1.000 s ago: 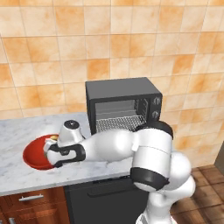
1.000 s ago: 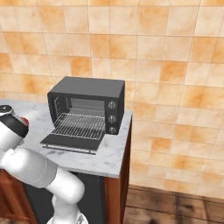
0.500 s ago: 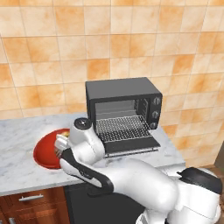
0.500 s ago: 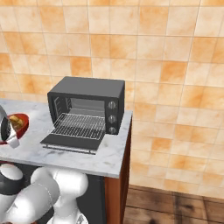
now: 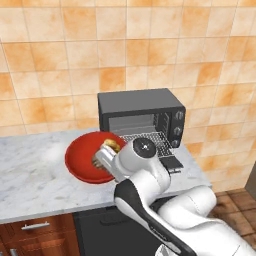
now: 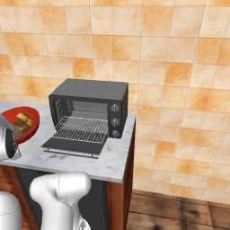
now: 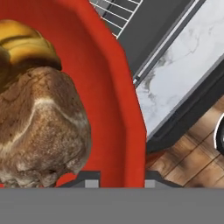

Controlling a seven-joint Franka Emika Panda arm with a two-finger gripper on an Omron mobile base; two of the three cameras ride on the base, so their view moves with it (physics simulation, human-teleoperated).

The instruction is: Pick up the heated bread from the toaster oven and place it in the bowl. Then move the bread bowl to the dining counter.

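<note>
The red bowl (image 5: pixel 80 159) hangs tilted just above the marble worktop, left of the toaster oven (image 5: pixel 140 106). My gripper (image 7: pixel 119 180) is shut on its near rim, and the red bowl (image 7: pixel 109 83) wall runs between the two fingertips. Inside lie the golden heated bread (image 7: pixel 26 43) and a darker brown bread lump (image 7: pixel 39 127), touching each other. The heated bread (image 5: pixel 111 146) sits near the rim by my wrist. From the right, the bowl (image 6: pixel 32 122) shows at the left edge beside the toaster oven (image 6: pixel 90 92), whose door is down with the wire rack bare. The dining counter is out of view.
The marble worktop (image 5: pixel 35 175) ends just right of the oven, above a black appliance front (image 5: pixel 95 227) and wooden drawers (image 5: pixel 35 232). A tiled wall (image 5: pixel 125 45) stands behind. The oven's lowered door (image 6: pixel 72 146) juts toward the counter's front edge. Wooden floor (image 6: pixel 179 211) lies to the right.
The bowl has come up off the worktop, tipped, and travelled right toward the oven. My arm has swung to the right with it, and the fingers closed on the rim.
</note>
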